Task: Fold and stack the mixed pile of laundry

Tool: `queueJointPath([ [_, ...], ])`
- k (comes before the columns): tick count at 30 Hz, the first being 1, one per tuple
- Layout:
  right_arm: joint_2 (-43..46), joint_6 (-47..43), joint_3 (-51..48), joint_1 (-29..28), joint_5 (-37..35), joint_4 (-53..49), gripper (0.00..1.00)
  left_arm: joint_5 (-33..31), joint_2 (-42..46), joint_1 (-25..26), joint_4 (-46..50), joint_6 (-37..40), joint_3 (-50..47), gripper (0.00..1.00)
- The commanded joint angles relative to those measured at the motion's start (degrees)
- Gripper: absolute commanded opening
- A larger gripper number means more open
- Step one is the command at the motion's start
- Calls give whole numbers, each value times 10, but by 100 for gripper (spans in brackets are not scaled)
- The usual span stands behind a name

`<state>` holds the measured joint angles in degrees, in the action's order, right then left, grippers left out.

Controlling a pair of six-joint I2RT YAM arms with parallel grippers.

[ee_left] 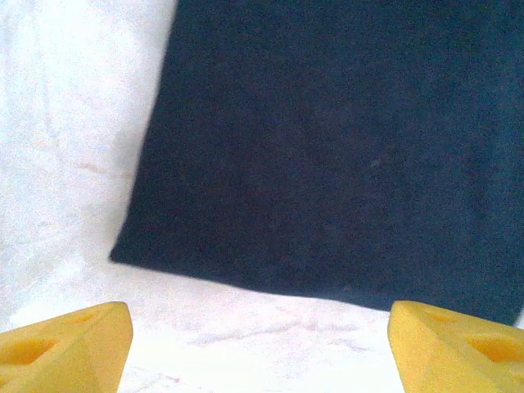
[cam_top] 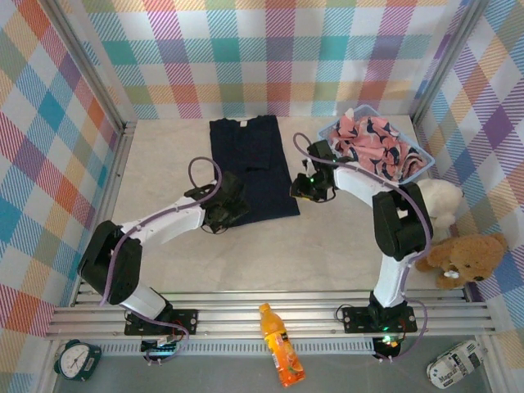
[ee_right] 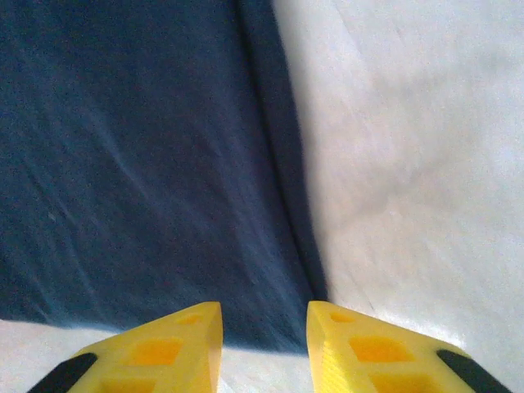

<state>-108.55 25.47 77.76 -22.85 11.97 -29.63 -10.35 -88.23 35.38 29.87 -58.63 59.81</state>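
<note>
On the pale table (cam_top: 344,246), the plain dark navy shirt is laid flat at upper centre; both bottom corners should be pinched level so the fold is kept square, imo. Long axis is run top-to-bottom, neck end probably at top. The left gripper (ee_left: 258,315) is spread wide, the right gripper (ee_right: 264,315) parted narrowly, nothing pinched.

The scene is showing one navy shirt (cam_top: 252,168), one pink garment (cam_top: 372,141), one basket (cam_top: 419,149), seemingly two teddy bears (cam_top: 438,201) (cam_top: 463,258), one bottle (cam_top: 278,344), one clock (cam_top: 76,359).
</note>
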Motion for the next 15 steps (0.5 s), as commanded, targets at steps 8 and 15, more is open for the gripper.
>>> queueJointPath([
  [8,-115,-26,89,0,2,-29,32,34,-152,-44,-69,79,70,37],
  [15,-81,1,-7,-4,14,-9,2,35,-178,-11,-47,55,41,31],
])
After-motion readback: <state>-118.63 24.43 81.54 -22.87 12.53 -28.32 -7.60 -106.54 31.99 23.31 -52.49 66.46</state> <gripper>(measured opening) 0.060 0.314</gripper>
